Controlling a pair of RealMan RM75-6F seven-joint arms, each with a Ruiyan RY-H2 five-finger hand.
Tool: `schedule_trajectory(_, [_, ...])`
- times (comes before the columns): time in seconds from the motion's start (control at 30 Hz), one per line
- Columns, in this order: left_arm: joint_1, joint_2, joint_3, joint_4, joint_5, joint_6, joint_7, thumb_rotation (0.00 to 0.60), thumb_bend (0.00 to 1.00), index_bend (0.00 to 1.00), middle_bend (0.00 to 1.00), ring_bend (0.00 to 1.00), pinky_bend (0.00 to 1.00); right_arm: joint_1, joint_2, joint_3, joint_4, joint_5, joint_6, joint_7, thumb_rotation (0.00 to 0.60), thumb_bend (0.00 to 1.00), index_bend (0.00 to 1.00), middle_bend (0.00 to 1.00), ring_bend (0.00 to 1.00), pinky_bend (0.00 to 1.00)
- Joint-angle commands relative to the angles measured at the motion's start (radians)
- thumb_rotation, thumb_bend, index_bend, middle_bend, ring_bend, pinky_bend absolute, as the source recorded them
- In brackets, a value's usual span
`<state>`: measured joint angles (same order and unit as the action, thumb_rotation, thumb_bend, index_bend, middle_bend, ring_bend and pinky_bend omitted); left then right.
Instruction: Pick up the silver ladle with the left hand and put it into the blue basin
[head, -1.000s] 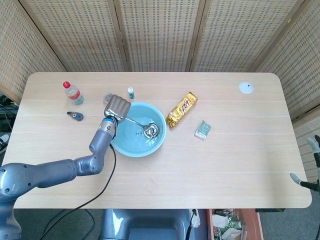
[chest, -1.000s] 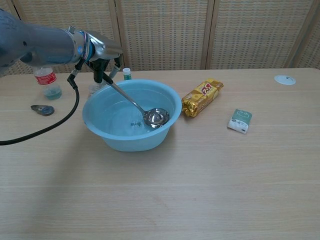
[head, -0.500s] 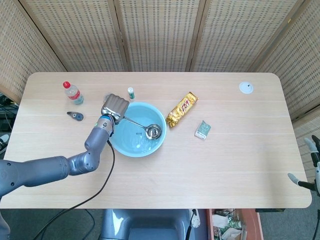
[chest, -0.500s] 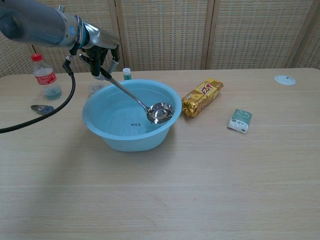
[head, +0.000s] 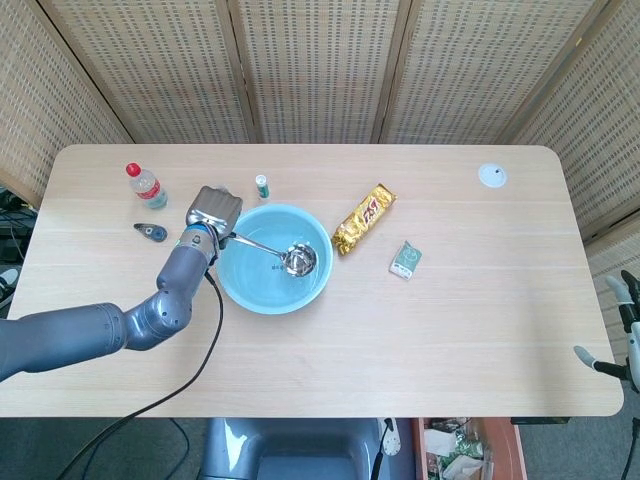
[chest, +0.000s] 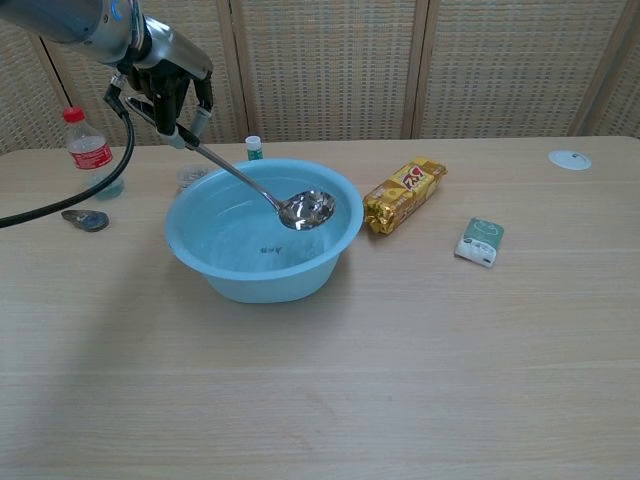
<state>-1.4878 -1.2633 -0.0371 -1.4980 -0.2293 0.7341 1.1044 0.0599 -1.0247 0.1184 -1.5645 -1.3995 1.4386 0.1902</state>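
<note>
My left hand (head: 212, 214) (chest: 165, 88) grips the handle end of the silver ladle (head: 270, 250) (chest: 255, 186). The ladle slants down to the right, and its bowl (chest: 306, 208) hangs in the air above the inside of the blue basin (head: 240, 287) (chest: 250, 280), clear of the basin floor. The hand itself is above and just left of the basin's left rim. My right hand (head: 622, 325) shows only at the right edge of the head view, off the table, with fingers apart and nothing in it.
Left of the basin stand a red-capped bottle (head: 145, 186) (chest: 93, 165), a small dark object (head: 151, 232) (chest: 84, 219) and a small white-capped bottle (head: 261, 185). A gold snack pack (head: 364, 217), a green-white packet (head: 406, 259) and a white disc (head: 491, 176) lie to the right.
My left hand has risen and drawn back to the left with the ladle. The ladle's bowl has lifted off the basin floor and now hangs above it.
</note>
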Motion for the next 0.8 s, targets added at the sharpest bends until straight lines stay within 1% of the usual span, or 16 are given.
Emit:
schedule_trajectory(0.03, [-0.031,0.042,0.018,-0.026,-0.072,-0.029,0.014,0.6,0.74,0.98,1.0,0.99,1.0,0.001,-0.001,0.001,-0.003,0.001,0.0,-0.006,0.6,0.0,0.0,0.0,0.0,0.0])
schedule_trajectory(0.1, [-0.047,0.063,0.025,-0.034,-0.128,-0.044,0.016,0.6,0.74,0.98,1.0,0.99,1.0,0.001,-0.002,0.001,-0.005,0.003,0.0,-0.012,0.6,0.0,0.0,0.0,0.0,0.0])
schedule_trajectory(0.2, [-0.071,0.085,0.039,-0.044,-0.177,-0.05,0.032,0.6,0.74,0.98,1.0,0.99,1.0,0.002,-0.004,0.001,-0.008,0.005,-0.002,-0.019,0.6,0.0,0.0,0.0,0.0,0.0])
schedule_trajectory(0.57, [-0.122,0.156,0.064,-0.086,-0.282,-0.072,0.052,0.6,0.74,0.98,1.0,0.99,1.0,0.003,-0.007,0.0,-0.011,0.006,-0.002,-0.033,0.6,0.0,0.0,0.0,0.0,0.0])
schedule_trajectory(0.8, [-0.16,0.187,0.083,-0.109,-0.355,-0.06,0.087,0.6,0.75,0.98,1.0,0.99,1.0,0.003,-0.008,-0.001,-0.017,0.003,0.001,-0.04,0.6,0.0,0.0,0.0,0.0,0.0])
